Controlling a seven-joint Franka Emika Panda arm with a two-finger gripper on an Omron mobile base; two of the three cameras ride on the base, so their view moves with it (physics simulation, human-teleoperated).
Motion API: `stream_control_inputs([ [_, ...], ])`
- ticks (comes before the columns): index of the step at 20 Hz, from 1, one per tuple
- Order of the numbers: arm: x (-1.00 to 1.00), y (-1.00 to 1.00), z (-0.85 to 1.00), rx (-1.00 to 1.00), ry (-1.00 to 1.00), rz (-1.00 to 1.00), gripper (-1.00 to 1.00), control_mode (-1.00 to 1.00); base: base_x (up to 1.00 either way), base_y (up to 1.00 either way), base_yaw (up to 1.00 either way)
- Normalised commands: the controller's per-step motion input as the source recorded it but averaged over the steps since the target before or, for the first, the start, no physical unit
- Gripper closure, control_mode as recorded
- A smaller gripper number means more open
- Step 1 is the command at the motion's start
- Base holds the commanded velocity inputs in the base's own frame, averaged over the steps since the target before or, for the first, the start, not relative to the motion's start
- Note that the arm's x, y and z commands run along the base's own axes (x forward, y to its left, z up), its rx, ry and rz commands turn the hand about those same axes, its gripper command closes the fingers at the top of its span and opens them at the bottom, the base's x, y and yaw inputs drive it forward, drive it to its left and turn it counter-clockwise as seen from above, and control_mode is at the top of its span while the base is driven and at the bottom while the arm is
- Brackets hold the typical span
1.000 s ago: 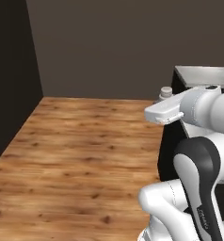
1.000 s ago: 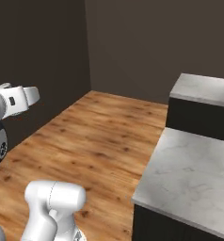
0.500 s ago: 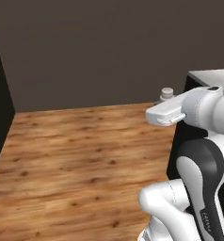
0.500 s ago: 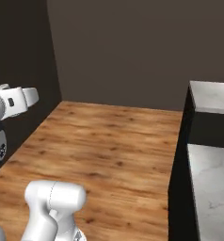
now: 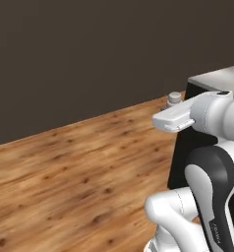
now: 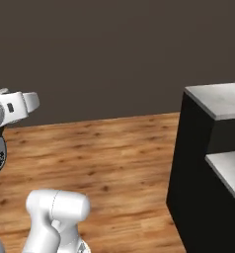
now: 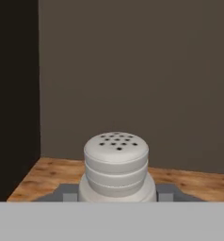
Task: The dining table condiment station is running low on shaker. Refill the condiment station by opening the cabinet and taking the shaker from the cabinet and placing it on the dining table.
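Shaker point(image 7: 116, 164), off-white with a perforated cap, sits upright between the gripper point(image 7: 116, 192) fingers, which clasp its lower body; you carry it over the wood floor point(image 5: 79, 167), near the dining table point(image 6: 215, 99). Judge it light, rigid, smooth: grip low.

Count: 1 shaker point(image 7: 116, 165), off-white, w/ 1 rounded cap, approx a dozen small dark holes on top; same shaker's cap pokes up past the hand in left base view point(image 5: 174, 98). 1 claw point(image 7: 117, 192), 2 dark finger tips, 1 each side of the shaker. 1 black-sided bench point(image 6: 219, 99) w/ pale grey marble top, shown in 2 levels in right base view. 1 wood floor point(image 5: 74, 177). 2 dark walls point(image 6: 114, 49).
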Motion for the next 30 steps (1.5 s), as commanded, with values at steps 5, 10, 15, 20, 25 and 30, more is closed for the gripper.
stream_control_inputs([
  [5,0.00,0.00,0.00,0.00,0.00,0.00,1.00,1.00,0.82,1.00,-0.58],
  [10,0.00,0.00,0.00,0.00,0.00,0.00,1.00,1.00,0.91,1.00,-0.56],
  [15,0.00,0.00,0.00,0.00,0.00,0.00,1.00,1.00,0.92,1.00,-0.56],
  [20,0.00,0.00,0.00,0.00,0.00,0.00,1.00,1.00,0.93,1.00,-0.57],
  [25,0.00,0.00,0.00,0.00,0.00,0.00,1.00,1.00,0.91,0.99,-0.57],
  [30,0.00,0.00,0.00,0.00,0.00,0.00,1.00,1.00,0.91,0.93,-0.59],
])
